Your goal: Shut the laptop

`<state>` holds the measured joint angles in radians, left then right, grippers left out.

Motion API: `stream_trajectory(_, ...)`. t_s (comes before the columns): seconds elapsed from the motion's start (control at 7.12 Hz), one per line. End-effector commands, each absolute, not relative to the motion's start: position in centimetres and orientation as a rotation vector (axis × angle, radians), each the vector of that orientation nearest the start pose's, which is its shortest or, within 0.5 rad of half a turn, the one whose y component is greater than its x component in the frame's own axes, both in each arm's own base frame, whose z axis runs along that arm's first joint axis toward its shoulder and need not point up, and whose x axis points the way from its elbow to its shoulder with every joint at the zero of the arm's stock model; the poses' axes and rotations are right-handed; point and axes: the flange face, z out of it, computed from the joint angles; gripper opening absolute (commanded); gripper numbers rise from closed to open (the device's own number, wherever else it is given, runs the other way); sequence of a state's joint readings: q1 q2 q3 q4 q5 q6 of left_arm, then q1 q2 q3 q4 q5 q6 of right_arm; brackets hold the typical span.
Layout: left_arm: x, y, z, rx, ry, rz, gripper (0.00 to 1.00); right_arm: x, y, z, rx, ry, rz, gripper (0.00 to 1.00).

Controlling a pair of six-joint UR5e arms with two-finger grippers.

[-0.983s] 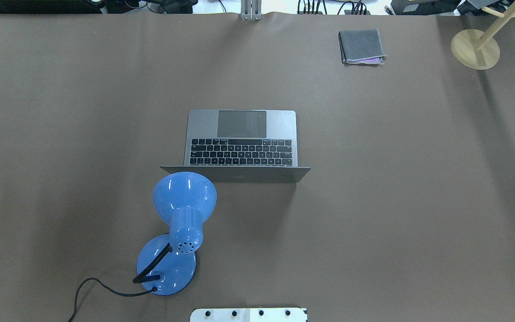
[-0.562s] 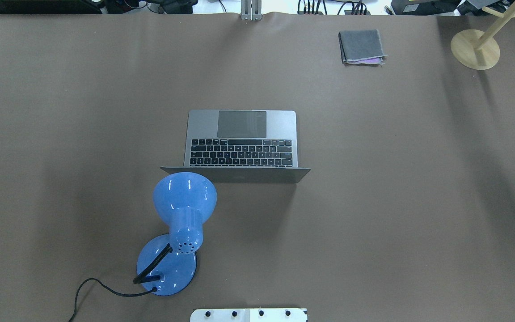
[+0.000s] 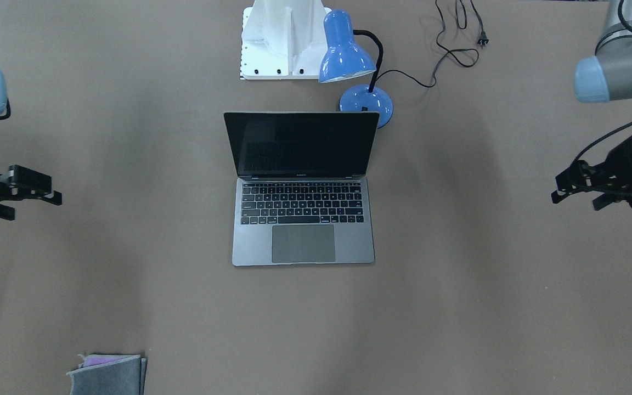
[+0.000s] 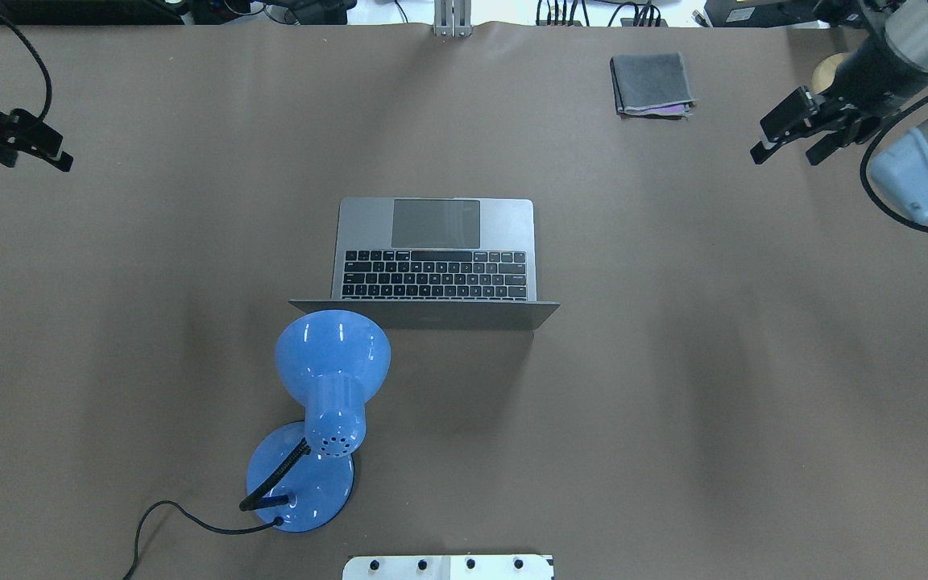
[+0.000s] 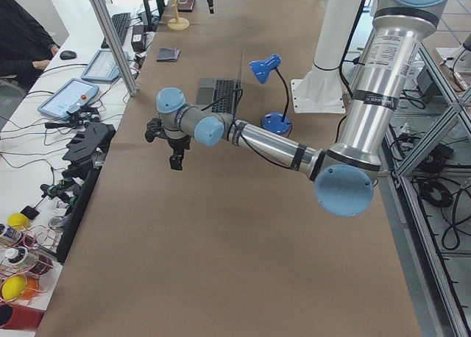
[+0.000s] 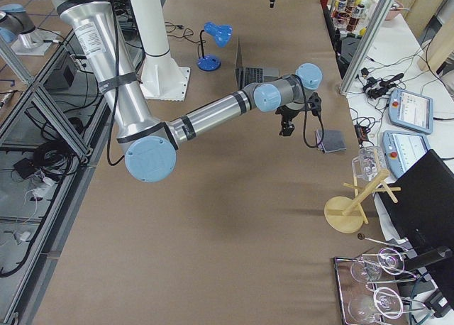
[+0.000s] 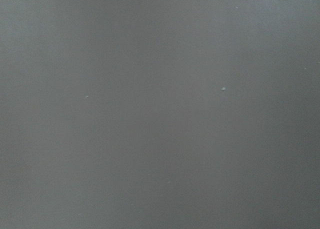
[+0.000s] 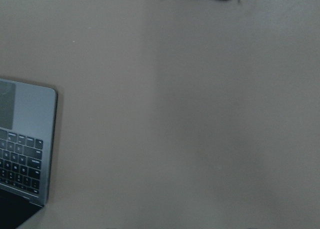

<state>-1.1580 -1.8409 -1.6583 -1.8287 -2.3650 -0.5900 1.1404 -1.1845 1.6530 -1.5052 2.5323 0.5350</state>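
Surface: brown sheet [image 4: 673,362] spread across the whole bench, with cables and gear along its far edge
Laptop: laptop [image 4: 436,250] sits mid-surface, open, lid close to upright, dark screen facing away from the robot, trackpad on the far side
Left end effector: left end effector [image 4: 35,161] hangs out at the left edge, well apart from the laptop, fingers spread, holding nothing
Right end effector: right end effector [image 4: 785,157] hangs at the far right, also well apart, fingers spread and empty
Lamp: blue desk lamp [image 4: 332,354] stands behind the lid's left end, shade just beside the corner
Cloth: folded grey cloth [image 4: 651,83] lies far right, out of the way
Stage: lid not yet touched, so closing has not begun
Risk, lamp: a left-side reach behind the lid could clip the shade and topple it
Risk, sliding: a push high on the lid may skate the whole laptop forward instead of folding the hinge
Risk, slam: letting the lid drop freely past halfway could bang it shut
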Motion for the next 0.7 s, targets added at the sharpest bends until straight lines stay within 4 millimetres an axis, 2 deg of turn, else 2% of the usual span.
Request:
stream_trajectory(0.0, 26.6, -53.8, 41.4, 0.063, 1.060, 0.053, 0.26, -26.2, -55.8, 35.7, -0.012, -1.156, -0.097, 0.62)
stream_trajectory(0.14, 30.0, -52.1, 40.5, 0.016, 1.075, 0.076, 0.00, -28.5, -53.5, 34.5, -0.050, -1.197, -0.073, 0.47)
stream_trajectory(0.28, 32.8, -50.5, 38.1, -0.015, 1.098, 0.096, 0.00, -31.4, -51.2, 33.9, -0.057, -1.229, -0.131, 0.23)
stream_trajectory(0.42, 33.2, -49.6, 37.1, -0.080, 1.147, 0.125, 0.00, -34.0, -49.2, 33.6, -0.068, -1.243, -0.191, 0.09)
stream_trajectory(0.56, 33.5, -48.9, 35.2, -0.125, 1.200, 0.172, 0.00, -34.8, -46.8, 33.0, -0.076, -1.257, -0.238, 0.00)
